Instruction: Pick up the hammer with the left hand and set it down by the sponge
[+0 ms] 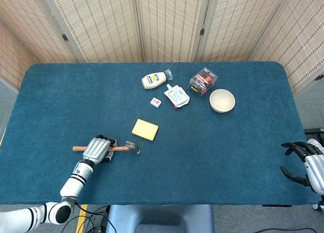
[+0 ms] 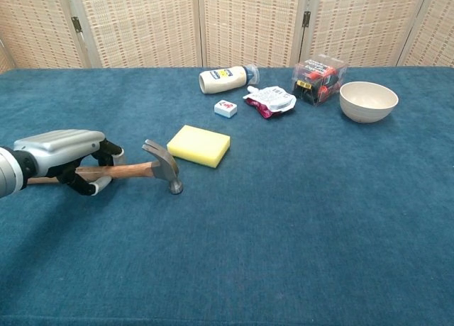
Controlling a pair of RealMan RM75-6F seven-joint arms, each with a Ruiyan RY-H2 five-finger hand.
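Observation:
The hammer (image 1: pixel 121 148) (image 2: pixel 142 170) has a wooden handle and a steel head, and lies across the blue table near its front left. My left hand (image 1: pixel 97 149) (image 2: pixel 62 158) is wrapped around the handle, fingers curled under it and thumb below. The steel head (image 2: pixel 164 171) points right and touches the cloth. The yellow sponge (image 1: pixel 145 129) (image 2: pixel 199 146) lies just right of and beyond the head, apart from it. My right hand (image 1: pixel 308 162) hangs at the table's right edge, fingers apart and empty; only the head view shows it.
At the back middle lie a white bottle (image 2: pixel 227 79), a small white cube (image 2: pixel 225 108), a printed pouch (image 2: pixel 272 100), a clear box with red contents (image 2: pixel 318 79) and a cream bowl (image 2: pixel 368 101). A woven screen stands behind the table (image 2: pixel 298 220).

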